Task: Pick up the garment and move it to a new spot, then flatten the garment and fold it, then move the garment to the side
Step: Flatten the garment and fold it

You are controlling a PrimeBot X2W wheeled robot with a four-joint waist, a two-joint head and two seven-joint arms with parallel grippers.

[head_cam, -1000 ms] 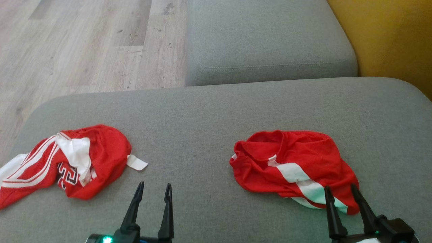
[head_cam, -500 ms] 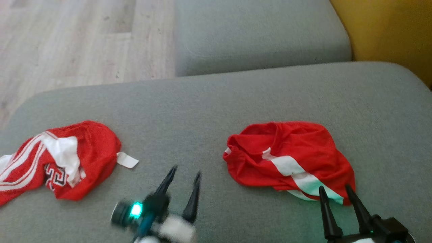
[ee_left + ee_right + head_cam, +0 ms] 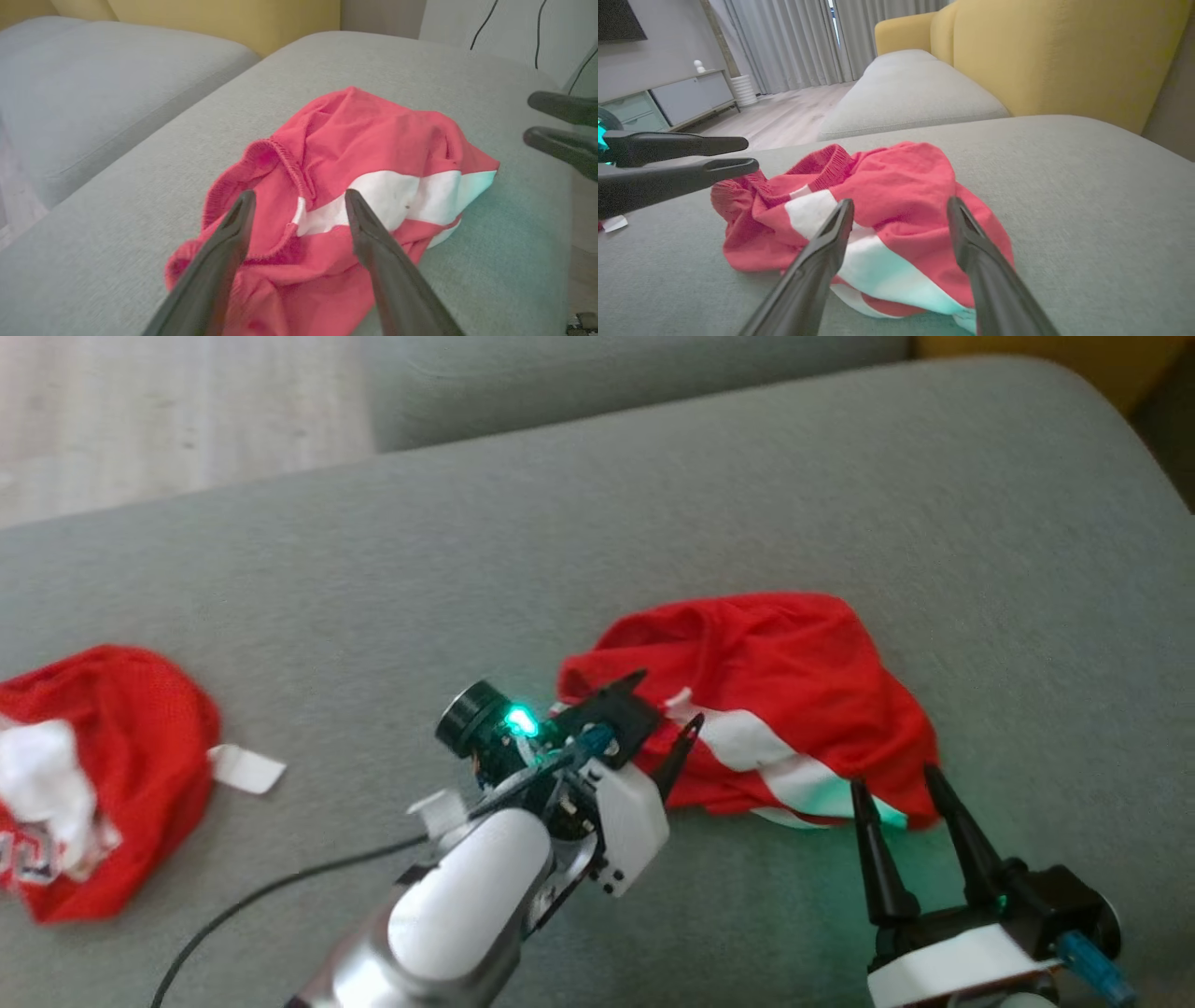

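A red jersey (image 3: 112, 756) lies crumpled at the far left of the grey cushion (image 3: 467, 551). The left gripper (image 3: 667, 700), jaws spread and empty, is at the ribbed left end of the garment (image 3: 794, 653). The garment is a bunched red heap right of centre, and its long axis and white stripe run from upper left to lower right. The right gripper (image 3: 892, 782), likewise spread and empty, straddles its lower right tip

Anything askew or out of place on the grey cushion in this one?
The red garment with the white stripe lies crumpled in a heap, not flat. A second red garment is bunched at the left, its white tab sticking out. Nothing looks torn.
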